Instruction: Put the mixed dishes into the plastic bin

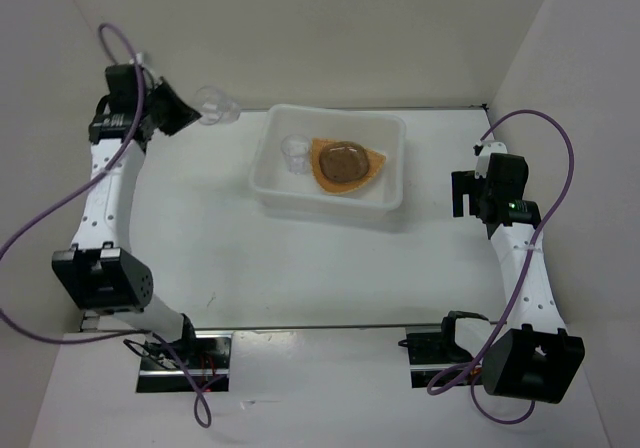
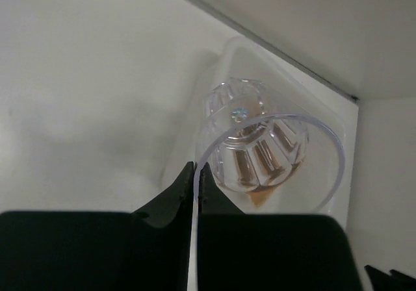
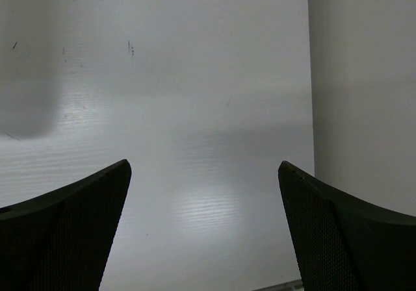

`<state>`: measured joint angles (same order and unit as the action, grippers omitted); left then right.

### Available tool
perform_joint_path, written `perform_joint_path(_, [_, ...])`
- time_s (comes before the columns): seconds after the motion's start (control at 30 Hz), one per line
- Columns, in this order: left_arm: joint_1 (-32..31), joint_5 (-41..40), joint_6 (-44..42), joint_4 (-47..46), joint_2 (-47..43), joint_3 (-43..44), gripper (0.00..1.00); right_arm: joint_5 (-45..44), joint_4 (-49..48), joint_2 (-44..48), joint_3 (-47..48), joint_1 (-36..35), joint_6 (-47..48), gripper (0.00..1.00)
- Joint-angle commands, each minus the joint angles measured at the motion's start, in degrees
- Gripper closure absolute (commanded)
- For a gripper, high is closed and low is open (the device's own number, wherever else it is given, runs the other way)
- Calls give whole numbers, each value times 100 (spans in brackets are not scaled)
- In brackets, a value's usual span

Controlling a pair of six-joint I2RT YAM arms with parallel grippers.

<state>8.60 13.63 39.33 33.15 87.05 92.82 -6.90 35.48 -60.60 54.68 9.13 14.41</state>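
The white plastic bin (image 1: 270, 173) stands at the back middle of the table. In it lie the orange-tan plate (image 1: 372, 163), a brown round dish (image 1: 343, 161) on the plate, and a clear cup (image 1: 294, 151). My left gripper (image 1: 196, 120) is shut on the rim of a second clear cup (image 1: 217, 104), held in the air left of the bin. In the left wrist view the cup (image 2: 260, 148) hangs in front of the bin (image 2: 328, 112), its rim pinched between the fingertips (image 2: 209, 180). My right gripper (image 3: 205, 167) is open and empty, right of the bin.
White walls enclose the table at the back, left and right. Purple cables loop off both arms. The right arm (image 1: 500, 193) stands a little right of the bin.
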Motion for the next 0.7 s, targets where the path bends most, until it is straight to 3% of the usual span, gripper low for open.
perform_joint_path(0.0, [-919, -257, -1249, 844, 882, 1411, 100, -75, -305, 57, -36, -51, -62, 2])
perform_joint_path(0.07, [-1465, -737, -1847, 1359, 1426, 2079, 100, -75, -305, 57, -36, -51, -62, 2])
perform_joint_path(0.33, [-2616, -1845, -1956, 2055, 2596, 2679, 100, -75, -305, 110, -36, -51, -62, 2])
perform_joint_path(0.43, [-2837, -2355, -2017, 2179, 2870, 2908, 100, -75, -305, 110, -36, -51, -62, 2])
perform_joint_path(0.67, [-3030, -2461, -2070, 2118, 3345, 2945, 100, -128, -305, 110, -36, -51, -62, 2])
